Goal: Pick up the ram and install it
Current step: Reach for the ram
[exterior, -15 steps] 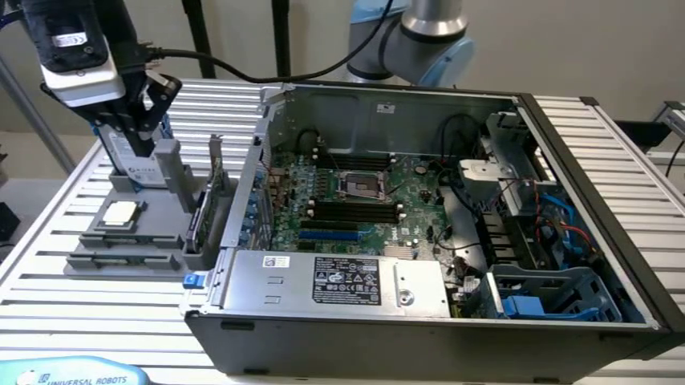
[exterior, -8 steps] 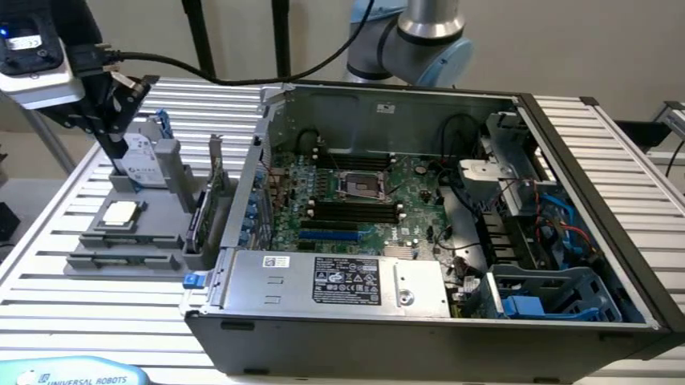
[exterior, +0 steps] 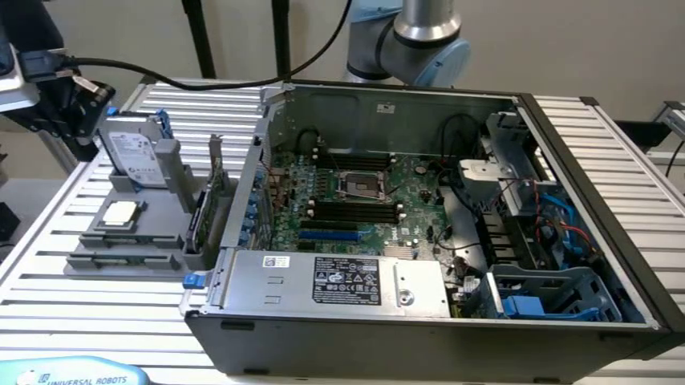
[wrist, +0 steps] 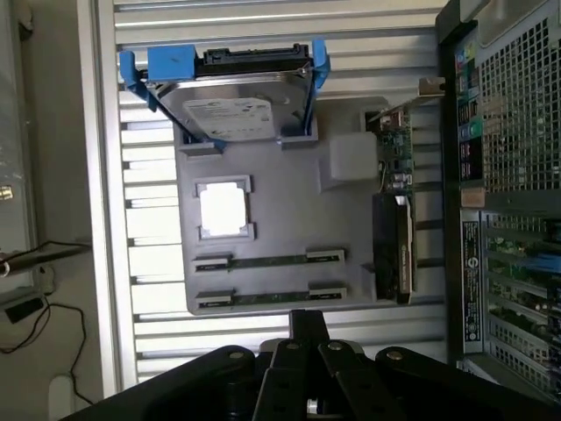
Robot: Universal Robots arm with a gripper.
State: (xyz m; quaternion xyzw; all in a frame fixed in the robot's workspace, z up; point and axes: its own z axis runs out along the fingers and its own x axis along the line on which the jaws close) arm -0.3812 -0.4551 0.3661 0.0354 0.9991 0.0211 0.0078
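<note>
Two rams, thin green sticks seen edge-on, stand in the slots of a grey holder tray (wrist: 280,197): one ram (wrist: 267,260) and a second ram (wrist: 267,296) beside it, the nearer to my gripper. In the exterior view they lie at the tray's front, the ram (exterior: 127,238) and the other ram (exterior: 118,261). My gripper (wrist: 308,320) hovers above the tray's edge just beyond the sticks, shut and holding nothing. In the exterior view the gripper (exterior: 77,128) hangs at the left, high over the tray. Black memory slots (exterior: 348,210) lie on the motherboard inside the open case.
On the tray also stand a silver hard drive with blue rails (wrist: 232,101), a CPU (wrist: 223,210) and a green expansion card with a bracket (wrist: 394,158). The open computer case (exterior: 428,104) stands at the exterior view's right of the tray, on a slatted metal table (exterior: 43,241).
</note>
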